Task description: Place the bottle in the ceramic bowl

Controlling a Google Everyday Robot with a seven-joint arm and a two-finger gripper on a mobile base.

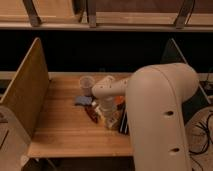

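My gripper (108, 119) hangs down from the pale wrist at the middle of the wooden table (60, 135). It is just in front and to the left of the ceramic bowl (119, 101). Only an orange-brown sliver of the bowl shows behind the arm. A pale slim shape sits at the gripper's tip. It may be the bottle, but I cannot tell it apart from the gripper. My big pale arm (160, 110) hides the table's right part.
A translucent plastic cup (86, 82) stands at the back. A flat blue object (82, 100) and a thin dark red object (91, 113) lie left of the gripper. A tall wooden side panel (25, 95) closes the left edge.
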